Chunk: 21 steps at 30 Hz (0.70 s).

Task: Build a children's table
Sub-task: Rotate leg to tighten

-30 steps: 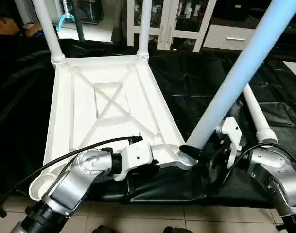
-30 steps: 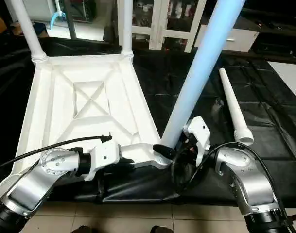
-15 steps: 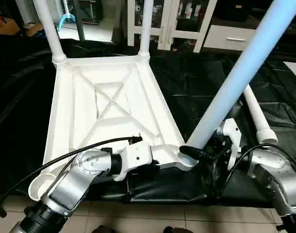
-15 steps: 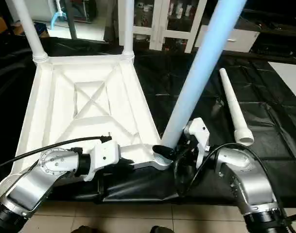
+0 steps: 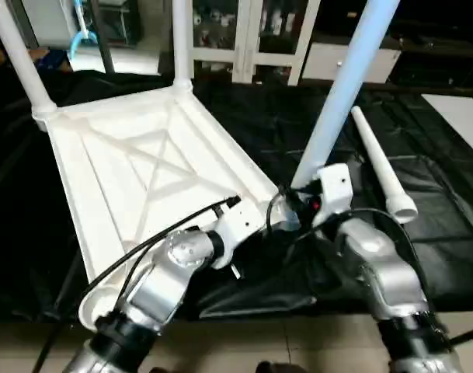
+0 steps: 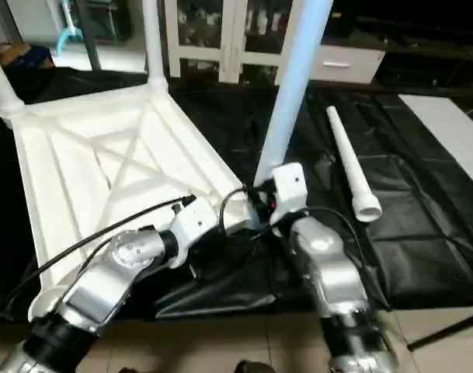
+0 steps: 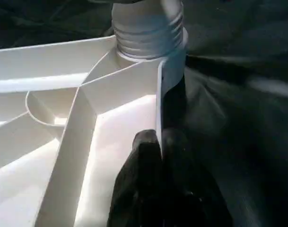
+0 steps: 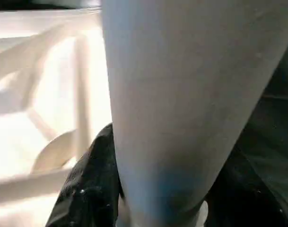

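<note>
The upright leg (image 5: 341, 93) is cut by the top edge at 12 o'clock, and its base is hidden behind the right gripper (image 5: 292, 208). Both far legs (image 5: 180, 39) are cut there too.

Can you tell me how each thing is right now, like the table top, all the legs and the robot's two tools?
Table top: upside down on black sheet, ribs up.
Two far legs: standing in their corner sockets.
Third leg: upright, threaded end in near corner socket.
Fourth leg: lying loose on the sheet.
Left tool: shut, pinching the top's edge wall.
Right tool: shut on the third leg.
</note>
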Available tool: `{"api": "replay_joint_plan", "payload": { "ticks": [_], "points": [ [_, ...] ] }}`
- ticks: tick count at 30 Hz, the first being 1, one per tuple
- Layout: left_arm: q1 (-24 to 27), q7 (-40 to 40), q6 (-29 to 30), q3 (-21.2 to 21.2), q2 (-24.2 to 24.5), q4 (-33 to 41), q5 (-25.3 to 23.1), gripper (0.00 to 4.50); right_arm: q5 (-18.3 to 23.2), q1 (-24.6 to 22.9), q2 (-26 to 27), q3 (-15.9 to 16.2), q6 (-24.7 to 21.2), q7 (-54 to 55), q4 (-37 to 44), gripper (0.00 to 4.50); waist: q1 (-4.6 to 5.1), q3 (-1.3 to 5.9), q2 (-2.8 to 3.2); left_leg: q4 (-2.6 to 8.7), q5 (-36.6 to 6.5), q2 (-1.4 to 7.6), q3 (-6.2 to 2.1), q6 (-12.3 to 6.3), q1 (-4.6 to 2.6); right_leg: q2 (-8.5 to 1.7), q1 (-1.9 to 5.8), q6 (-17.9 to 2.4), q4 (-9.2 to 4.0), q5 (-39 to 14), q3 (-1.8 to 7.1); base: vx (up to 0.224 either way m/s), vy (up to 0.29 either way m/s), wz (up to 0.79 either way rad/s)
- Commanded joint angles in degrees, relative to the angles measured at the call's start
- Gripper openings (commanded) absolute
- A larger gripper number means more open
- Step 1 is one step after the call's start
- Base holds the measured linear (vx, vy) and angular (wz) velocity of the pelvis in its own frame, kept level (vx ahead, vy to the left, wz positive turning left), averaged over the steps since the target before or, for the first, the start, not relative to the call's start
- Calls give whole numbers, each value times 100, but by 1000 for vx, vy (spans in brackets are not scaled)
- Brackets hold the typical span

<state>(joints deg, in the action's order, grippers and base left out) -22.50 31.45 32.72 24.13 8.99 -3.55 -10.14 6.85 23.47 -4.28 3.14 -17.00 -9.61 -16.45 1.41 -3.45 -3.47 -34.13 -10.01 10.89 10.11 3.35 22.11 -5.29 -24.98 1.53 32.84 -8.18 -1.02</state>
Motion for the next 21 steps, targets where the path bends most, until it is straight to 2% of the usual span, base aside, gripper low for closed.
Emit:
{"api": "replay_joint_plan", "payload": {
  "ticks": [1, 3, 4, 5, 6, 7, 8, 9, 10, 11, 12, 13, 14, 15, 16, 18, 19, 20, 21],
  "points": [
    [-40, -22, -20, 165, -123, -8, 5, 0, -270, -107, 42, 201, -107, 168, -462, 189, 28, 272, 36, 499, -2967, 69, -150, 258, -70, -105, 175, -179, -560, -3488, -62, 0, 0, 0],
    [-54, -16, -75, 157, -106, -15, -2, 0, -207, -92, 78, 218, -76, 95, -454, 189, 18, 288, 65, 511, -2972, 88, -152, 224, -87, -112, 174, -287, -558, -3151, -66, 0, 0, 0],
    [-37, 75, -204, 169, 20, 14, -15, 0, -79, -135, 41, 248, 14, -205, -317, 189, 22, 294, 49, 518, -2963, 92, -153, 197, -75, -111, 194, -320, -554, -3039, -78, 0, 0, 0],
    [18, 263, -406, 203, 195, 91, -5, 0, -45, -211, -68, 323, 111, -503, -103, 245, 4, 287, 64, 537, -2915, 104, -151, 176, -62, -121, 208, -386, -541, -2840, -80, 0, 0, 0],
    [102, 503, -708, 253, 426, 193, 11, 0, 75, -329, -251, 432, 143, -1001, 207, 259, -10, 293, 70, 537, -2889, 111, -148, 174, -62, -124, 212, -416, -524, -2731, -73, 0, 0, 0],
    [151, 642, -827, 277, 541, 258, 49, 0, 134, -383, -343, 434, 144, -1142, 341, 259, -38, 299, 72, 538, -2807, 131, -124, 138, -71, -117, 204, -556, -479, -2393, -41, 0, 0, 0],
    [344, 1152, -1310, 355, 972, 505, 196, 0, 433, -601, -709, 402, 76, -1719, 878, 266, -60, 305, 69, 543, -2706, 133, -121, 100, -65, -119, 233, -585, -475, -2249, -36, 0, 0, 0],
    [344, 1152, -1310, 355, 972, 505, 196, 0, 433, -601, -709, 402, 76, -1719, 878, 266, -90, 312, 75, 547, -2524, 156, -106, 38, -48, -136, 261, -676, -419, -1948, -9, 0, 0, 0],
    [344, 1152, -1310, 355, 972, 505, 196, 0, 433, -601, -709, 402, 76, -1719, 878, 293, -80, 304, 75, 546, -2481, 152, -86, 16, -47, -121, 234, -741, -407, -1883, -1, 0, 0, 0],
    [451, 1418, -1627, 380, 1186, 626, 295, 0, 655, -721, -915, 311, -31, -2004, 1160, 301, -106, 299, 80, 530, -2417, 152, -50, -27, -82, -117, 214, -827, -413, -1863, 13, 0, 0, 0],
    [558, 1613, -1796, 371, 1352, 753, 382, 0, 905, -836, -1172, 237, -131, -2439, 1404, 304, -106, 299, 80, 530, -2417, 152, -50, -27, -82, -117, 214, -827, -413, -1863, 13, 0, 0, 0],
    [644, 1735, -1941, 359, 1459, 845, 446, 0, 1090, -928, -1413, 196, -169, -2837, 1579, 304, -158, 315, 90, 521, -2319, 176, -35, -63, -127, -116, 219, -865, -394, -1746, 23, 0, 0, 0],
    [733, 1872, -2014, 353, 1560, 955, 523, 0, 1269, -1012, -1665, 142, -210, -3227, 1720, 319, -229, 313, 140, 515, -2115, 194, -22, -118, -143, -112, 232, -936, -356, -1436, 34, 0, 0, 0],
    [733, 1872, -2014, 353, 1560, 955, 523, 0, 1269, -1012, -1665, 142, -210, -3227, 1720, 334, -253, 291, 118, 509, -1985, 205, 20, -154, -156, -89, 199, -1016, -345, -1242, 48, 55, -15, 15],
    [810, 1988, -2068, 353, 1648, 1047, 597, 0, 1413, -1082, -1886, 90, -231, -3572, 1821, 342, -279, 303, 94, 485, -1910, 190, 47, -193, -143, -84, 212, -1069, -320, -1208, 68, 0, 0, 0],
    [844, 2063, -2099, 362, 1700, 1099, 643, 0, 1501, -1118, -2012, 33, -250, -3774, 1844, 346, -314, 315, 86, 470, -1759, 185, 53, -216, -123, -87, 229, -1073, -284, -1160, 95, 0, 0, 0],
    [844, 2063, -2099, 362, 1700, 1099, 643, 0, 1501, -1118, -2012, 33, -250, -3774, 1844, 359, -331, 325, 82, 464, -1516, 174, 64, -246, -101, -87, 246, -1112, -254, -1036, 108, 0, 0, 0],
    [887, 2150, -2151, 349, 1757, 1152, 748, 0, 1517, -1152, -2206, -21, -189, -3999, 1808, 359, -344, 322, 95, 465, -1472, 170, 65, -239, -106, -87, 248, -1119, -251, -1045, 104, 0, 0, 0],
    [911, 2217, -2185, 338, 1798, 1186, 827, 0, 1518, -1165, -2441, -45, -84, -4334, 1699, 359, -347, 324, 75, 466, -1488, 174, 61, -244, -105, -88, 263, -1112, -253, -1078, 101, 0, 0, 0]
  ]
}}
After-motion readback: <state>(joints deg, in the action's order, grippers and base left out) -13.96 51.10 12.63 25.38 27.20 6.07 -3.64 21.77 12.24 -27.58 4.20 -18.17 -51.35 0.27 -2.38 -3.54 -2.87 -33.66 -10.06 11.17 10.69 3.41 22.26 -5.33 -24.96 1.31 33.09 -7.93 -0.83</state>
